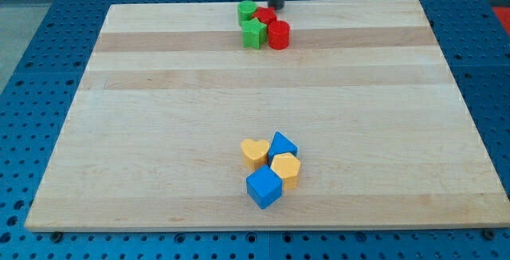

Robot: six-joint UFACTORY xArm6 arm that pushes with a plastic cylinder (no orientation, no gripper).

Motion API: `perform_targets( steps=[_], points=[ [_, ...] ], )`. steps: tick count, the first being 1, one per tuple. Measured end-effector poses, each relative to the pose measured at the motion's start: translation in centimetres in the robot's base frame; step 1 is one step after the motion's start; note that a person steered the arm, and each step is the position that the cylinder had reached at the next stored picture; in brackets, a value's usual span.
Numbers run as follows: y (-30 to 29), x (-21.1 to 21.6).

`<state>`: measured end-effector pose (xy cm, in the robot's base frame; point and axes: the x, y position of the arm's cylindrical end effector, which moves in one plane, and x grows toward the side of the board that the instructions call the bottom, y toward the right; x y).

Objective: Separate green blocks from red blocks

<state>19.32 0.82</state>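
Two green and two red blocks sit bunched together near the view's top centre. A green cylinder (248,10) is at the upper left of the bunch, a green star-like block (253,33) below it. A red block (265,16) lies to the right of the green cylinder, and a red cylinder (278,34) sits at the lower right. All four touch or nearly touch. My tip (276,7) is at the board's top edge, just above and right of the upper red block.
The wooden board (159,132) lies on a blue perforated table. A second bunch sits at the view's lower centre: a yellow heart (254,153), a blue triangle (282,145), a yellow hexagon (285,169), a blue cube (264,187).
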Motion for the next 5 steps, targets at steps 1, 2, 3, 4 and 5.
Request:
perform_targets(
  steps=[1,2,3,4,5],
  points=[
    [-1.5,0.1],
    [-2.0,0.1],
    [-6.2,0.1],
    [-7.1,0.0],
    [-7.1,0.0]
  ],
)
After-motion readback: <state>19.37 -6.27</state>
